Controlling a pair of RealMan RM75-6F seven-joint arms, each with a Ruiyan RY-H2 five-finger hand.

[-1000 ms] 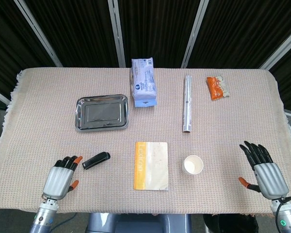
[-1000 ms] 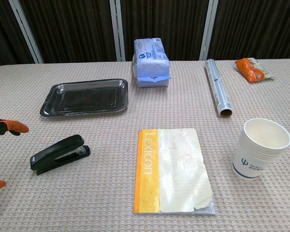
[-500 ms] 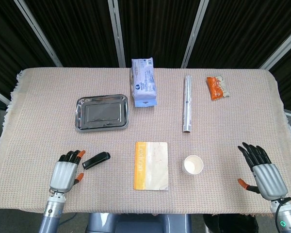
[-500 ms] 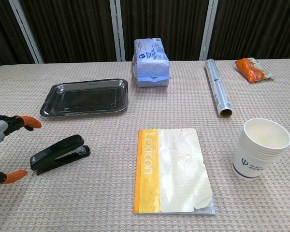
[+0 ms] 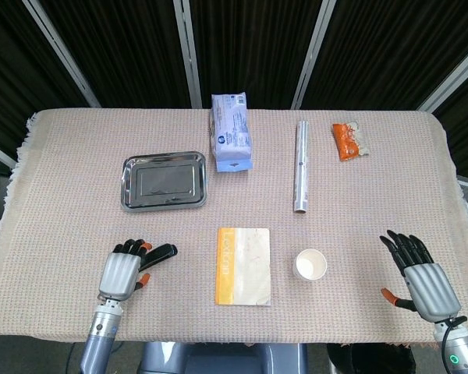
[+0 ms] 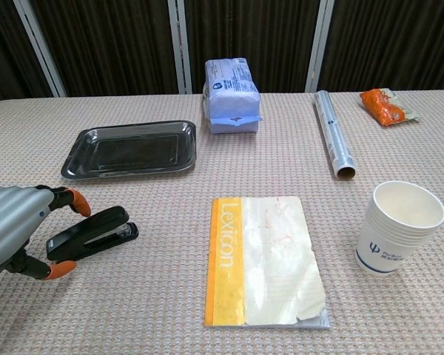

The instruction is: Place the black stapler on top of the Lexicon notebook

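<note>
The left hand (image 6: 15, 229) sits at the rear end of the black plastic stapler (image 6: 96, 233), fingers apart on either side of it and not yet clamped; nothing is held. The stapler lies flat on the woven beige desk (image 5: 62, 156), well to the left of the yellow-spined Lexicon notebook (image 6: 263, 259), which lies closed and bare near the front edge.

The main risk, as I judge it, is a grip taken too far back: the long body could pivot or slip out during the lift, or the fingertips (image 6: 78, 201) could nudge it aside before closing. The coarse cloth may also snag a dragged stapler.

Room is generous. The strip of desk between stapler and notebook is bare, and the steel tray (image 6: 129, 148) lies behind, clear of the path. The white paper cup (image 6: 399, 225) stands beyond the notebook's right side. The right hand (image 5: 421, 276) rests open near the right front corner, holding nothing.
</note>
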